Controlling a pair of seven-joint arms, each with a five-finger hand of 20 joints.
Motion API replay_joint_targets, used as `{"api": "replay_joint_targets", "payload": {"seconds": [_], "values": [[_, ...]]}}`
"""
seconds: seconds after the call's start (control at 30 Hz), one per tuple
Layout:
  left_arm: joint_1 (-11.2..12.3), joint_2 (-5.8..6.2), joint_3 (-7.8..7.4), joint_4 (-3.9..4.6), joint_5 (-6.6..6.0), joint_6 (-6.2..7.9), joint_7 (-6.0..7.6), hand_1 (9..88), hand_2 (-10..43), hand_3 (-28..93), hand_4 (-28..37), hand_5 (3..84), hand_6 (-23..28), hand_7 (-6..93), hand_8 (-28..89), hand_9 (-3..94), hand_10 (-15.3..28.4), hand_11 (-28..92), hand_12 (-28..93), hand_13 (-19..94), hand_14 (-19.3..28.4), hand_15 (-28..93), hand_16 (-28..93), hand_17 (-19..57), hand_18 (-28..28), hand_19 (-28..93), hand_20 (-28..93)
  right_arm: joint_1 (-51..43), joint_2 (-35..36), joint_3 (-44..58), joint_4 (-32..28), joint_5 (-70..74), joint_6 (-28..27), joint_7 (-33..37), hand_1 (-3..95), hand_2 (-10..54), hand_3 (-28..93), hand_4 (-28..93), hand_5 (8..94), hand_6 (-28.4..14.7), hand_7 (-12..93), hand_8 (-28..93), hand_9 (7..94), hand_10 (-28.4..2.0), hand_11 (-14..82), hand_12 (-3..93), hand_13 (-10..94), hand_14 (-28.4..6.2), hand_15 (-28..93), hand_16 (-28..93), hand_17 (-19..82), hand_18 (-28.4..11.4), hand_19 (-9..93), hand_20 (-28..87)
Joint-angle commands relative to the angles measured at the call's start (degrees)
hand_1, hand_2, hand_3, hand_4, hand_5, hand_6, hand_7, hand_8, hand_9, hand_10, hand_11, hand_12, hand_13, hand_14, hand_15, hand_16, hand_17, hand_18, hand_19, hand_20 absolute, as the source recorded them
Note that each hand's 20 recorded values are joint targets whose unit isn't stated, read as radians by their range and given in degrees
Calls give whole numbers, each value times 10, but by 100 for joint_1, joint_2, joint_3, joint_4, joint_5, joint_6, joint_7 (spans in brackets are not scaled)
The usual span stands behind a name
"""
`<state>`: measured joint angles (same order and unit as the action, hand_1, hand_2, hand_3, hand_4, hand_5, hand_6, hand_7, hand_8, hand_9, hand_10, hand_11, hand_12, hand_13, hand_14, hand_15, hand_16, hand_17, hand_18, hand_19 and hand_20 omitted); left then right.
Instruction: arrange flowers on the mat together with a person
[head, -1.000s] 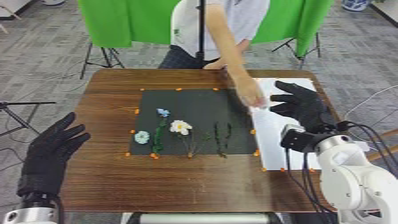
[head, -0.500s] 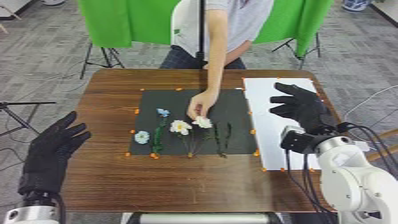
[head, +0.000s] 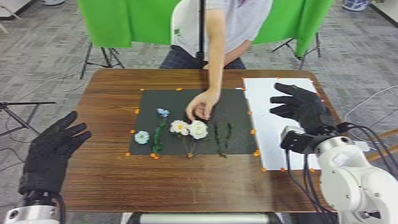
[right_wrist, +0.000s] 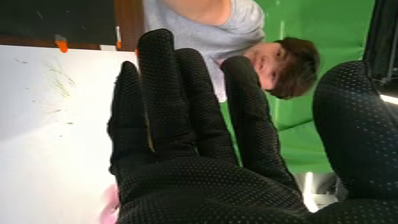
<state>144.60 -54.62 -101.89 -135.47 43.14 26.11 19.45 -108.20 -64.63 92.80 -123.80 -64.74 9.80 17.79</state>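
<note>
"what do we have at the left?"

"our left hand, relaxed and empty beside the table, probably so we don't crowd the work. then the pale blue flower and the taller blue one, both on the dark mat."

"and the middle?"

"a white flower beside a second white bloom. the person's hand is bent down at that one, likely to settle it; we can't tell if it's gripped. right of it lie green stems."

"our right hand?"

"released, empty, above the white sheet, leaving the person room, we'd guess."
</note>
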Motion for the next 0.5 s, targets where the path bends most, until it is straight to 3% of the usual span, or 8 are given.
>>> {"api": "replay_joint_targets", "payload": {"seconds": [0.03,0.13,0.5], "values": [[79,-16,43,26,-14,41,27,221,61,798,-283,375,86,144,-103,337,198,287,91,227,263,573,-121,-97,211,510,94,-5,-30,13,-9,-126,-13,4,248,31,754,-244,510,-21,133,-113,530,-189,183,149,461,-191,571,81,122,-215,590,126],[67,-40,30,30,18,12,-29,221,61,796,-283,375,87,144,-102,337,198,287,92,228,264,573,-121,-97,211,510,94,-26,-10,30,-17,-166,6,4,248,31,754,-245,510,-22,133,-113,529,-189,184,149,461,-190,571,80,123,-215,591,127],[77,-31,37,9,14,66,-5,222,62,796,-283,376,86,146,-103,339,199,290,91,229,264,575,-121,-97,212,511,94,191,359,60,53,-764,209,188,253,30,750,-243,509,-22,132,-113,527,-189,182,149,467,-191,580,81,135,-216,612,133]]}}
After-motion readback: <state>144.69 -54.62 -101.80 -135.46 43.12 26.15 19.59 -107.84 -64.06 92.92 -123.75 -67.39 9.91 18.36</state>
